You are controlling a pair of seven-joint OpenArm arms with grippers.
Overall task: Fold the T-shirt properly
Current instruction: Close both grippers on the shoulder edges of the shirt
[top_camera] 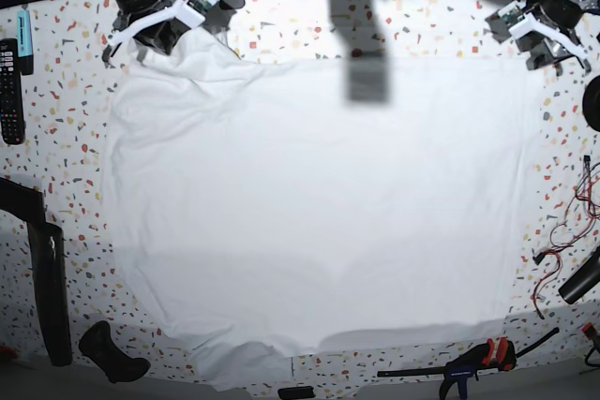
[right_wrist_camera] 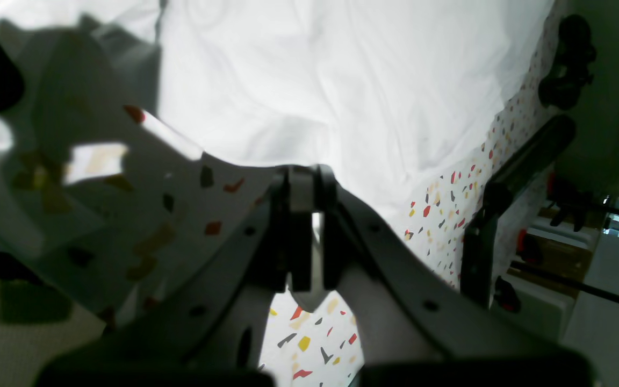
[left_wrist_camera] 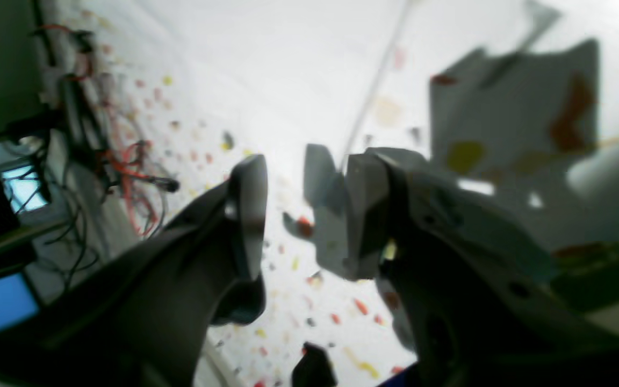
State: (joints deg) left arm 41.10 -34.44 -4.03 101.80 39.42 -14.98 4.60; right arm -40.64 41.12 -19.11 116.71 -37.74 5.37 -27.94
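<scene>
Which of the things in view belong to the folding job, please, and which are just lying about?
Job:
T-shirt
right gripper, shut on a shirt corner
left gripper, open, empty

Lying about:
remote
clamp
red wires
black handle

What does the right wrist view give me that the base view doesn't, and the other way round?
Only the right wrist view shows the right gripper close up: jaws shut, a pinch of the white T-shirt between them. Only the base view shows the whole shirt spread flat, the left gripper apart from it off its far corner, the remote and the clamp. Both show the shirt lying on the speckled table.
</scene>
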